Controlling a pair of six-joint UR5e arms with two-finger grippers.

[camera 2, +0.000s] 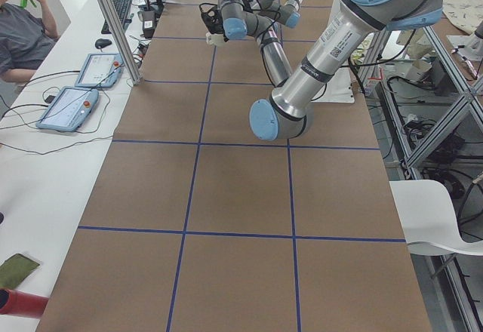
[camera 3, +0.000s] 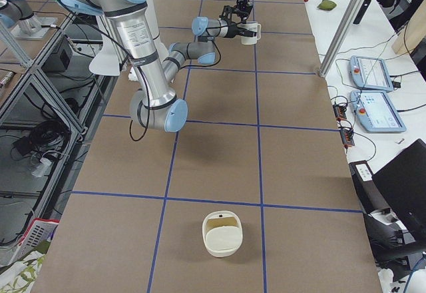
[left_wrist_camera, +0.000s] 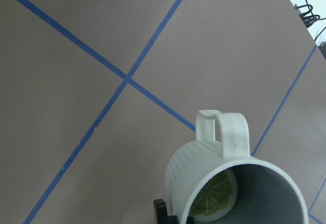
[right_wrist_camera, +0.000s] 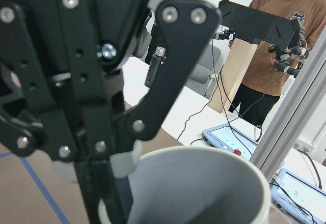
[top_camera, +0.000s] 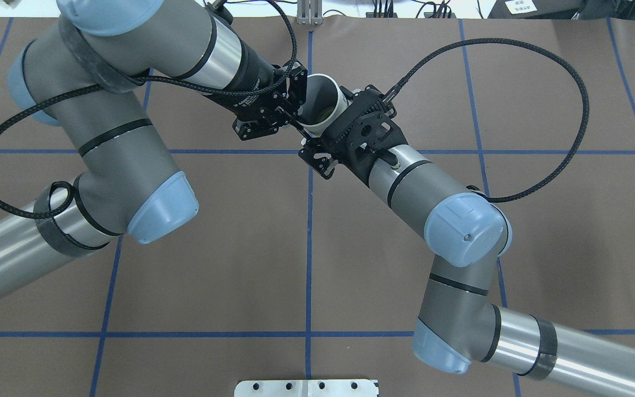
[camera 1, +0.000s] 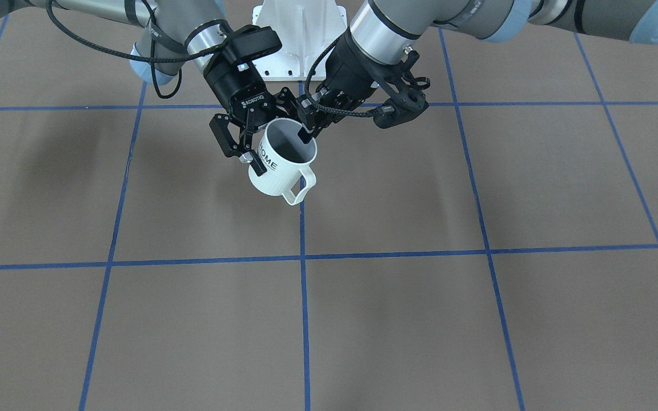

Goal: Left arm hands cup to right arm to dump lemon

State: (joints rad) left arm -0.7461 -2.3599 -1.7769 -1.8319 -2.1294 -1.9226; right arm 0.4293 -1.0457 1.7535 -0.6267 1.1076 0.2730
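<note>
The cup (camera 1: 280,171), a white ribbed mug lettered "HOME", hangs tilted above the table between both grippers, handle pointing away from the robot. My left gripper (camera 1: 308,134) is shut on its rim, one finger inside the mouth. My right gripper (camera 1: 272,137), lettered ROBOTIQ, is open wide with a finger on either side of the cup's body; I cannot tell whether they touch it. The left wrist view shows the cup (left_wrist_camera: 204,168) from above with the lemon (left_wrist_camera: 216,196), a pale yellow slice, lying inside. The overhead view shows the cup (top_camera: 320,96) and the lemon (top_camera: 326,114). The right wrist view shows the cup's rim (right_wrist_camera: 204,155).
The brown table (camera 1: 420,319) has a blue tape grid. A cream bowl-like container (camera 3: 221,234) sits on it near the robot's right end. The white base plate (camera 1: 300,23) is behind the grippers. A side bench holds tablets (camera 3: 369,73), and operators stand nearby (right_wrist_camera: 275,35).
</note>
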